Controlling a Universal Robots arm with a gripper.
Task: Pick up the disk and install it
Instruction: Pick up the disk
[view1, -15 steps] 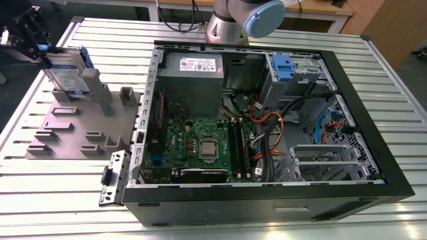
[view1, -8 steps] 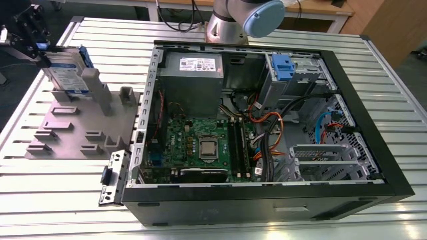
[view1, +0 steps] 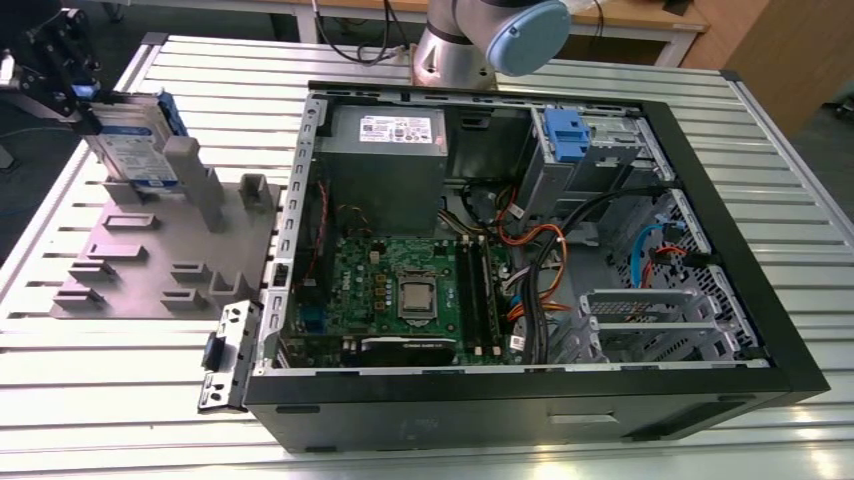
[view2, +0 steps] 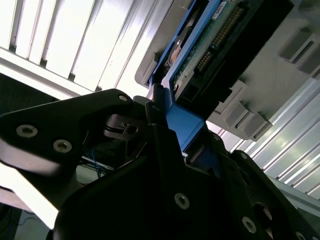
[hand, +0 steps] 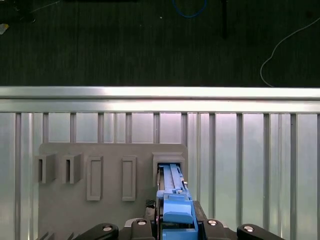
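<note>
The disk stands on edge at the far end of the grey holder block, at the exterior view's left. It is a silver drive with a white-and-blue label and a blue frame. My gripper is at its upper end, with black fingers closed on the blue frame. In the first wrist view the disk runs down from my gripper into a slot of the holder block. The second wrist view shows the disk, green board side up, with my gripper clamped on its blue edge.
An open computer case lies on the slatted metal table, to the exterior view's right of the block. A blue clip sits in its drive bay, with cables nearby. The arm's base stands behind the case. Dark floor lies past the table edge.
</note>
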